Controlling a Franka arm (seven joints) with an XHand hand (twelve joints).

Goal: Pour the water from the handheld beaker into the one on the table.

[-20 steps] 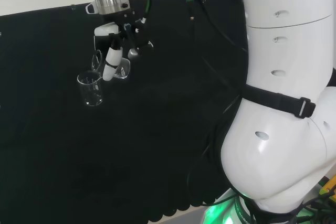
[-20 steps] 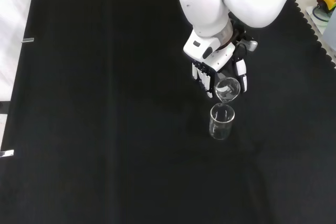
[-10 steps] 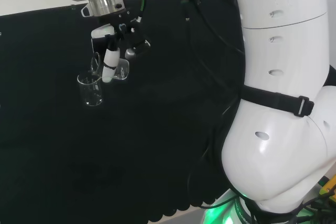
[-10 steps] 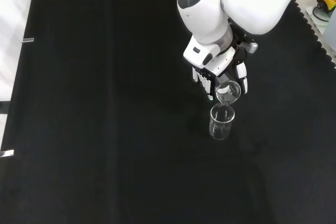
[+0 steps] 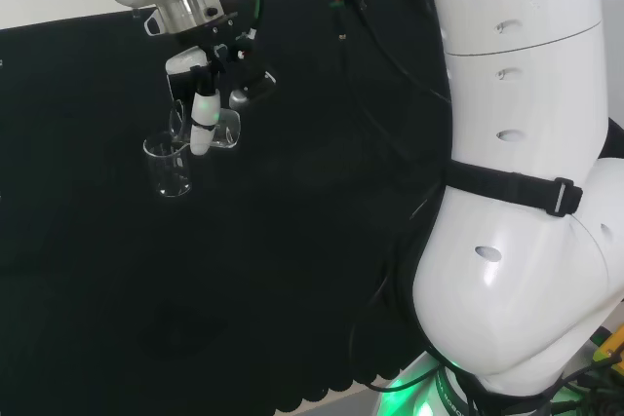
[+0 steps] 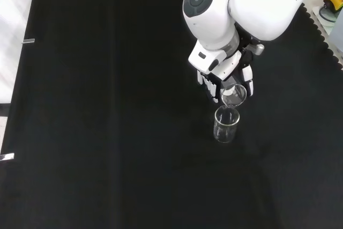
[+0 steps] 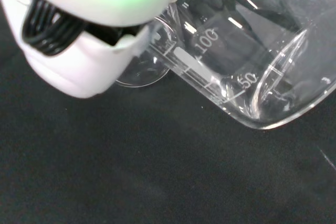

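Note:
My hand [image 6: 221, 75] is shut on a clear glass beaker [image 6: 233, 94], tipped far over so its mouth faces sideways. Right below its lip stands a second clear beaker [image 6: 225, 124], upright on the black cloth. In the head view the hand [image 5: 202, 114] hangs just right of the standing beaker [image 5: 169, 164], with the tilted beaker [image 5: 223, 129] between its fingers. The wrist view shows the held beaker [image 7: 247, 61] close up on its side, printed scale marks visible, and a white part of the hand [image 7: 84, 56] beside it.
Black cloth [image 6: 107, 132] covers the whole bench around the two beakers. The arm's big white links [image 5: 526, 192] fill the right of the head view, and a white link with a round grey cap [image 6: 214, 9] stands above the hand in the front view.
The wrist and upper arm links have turned a little, tipping the held beaker slightly further. The standing beaker has stayed put.

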